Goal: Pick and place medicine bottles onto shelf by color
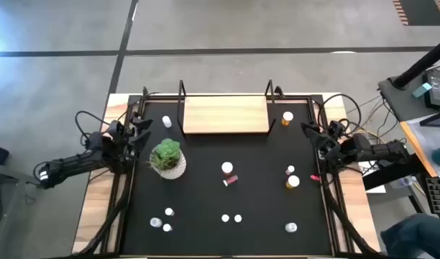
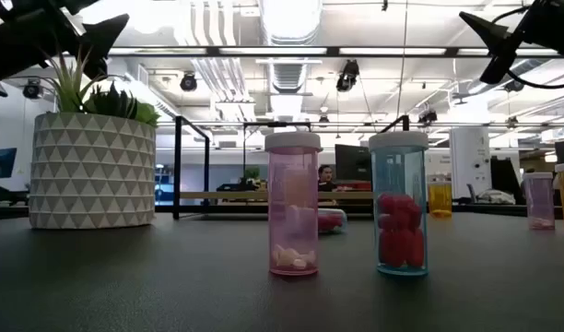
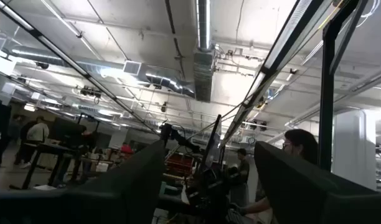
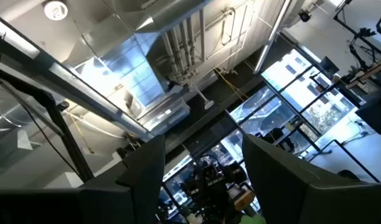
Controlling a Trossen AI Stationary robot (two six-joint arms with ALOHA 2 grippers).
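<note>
Both arms sit at the table (image 1: 205,237) edges, nothing held. Left jaws (image 1: 143,129) and right jaws (image 1: 311,134) each stand apart w/ a clear gap, empty, per the wrist views. Medicine bottles (image 1: 227,168) lie scattered between the two, most well apart from either; shelf (image 1: 225,114) is bare, beyond them.

Risk: bottles are small, smooth, slim plastic cylinders w/ white caps. They'd likely tip or roll if nudged off-centre. One pink bottle (image 1: 231,180) already lies on its side. The potted plant (image 1: 167,158), just beside the left jaws, could get clipped.
</note>
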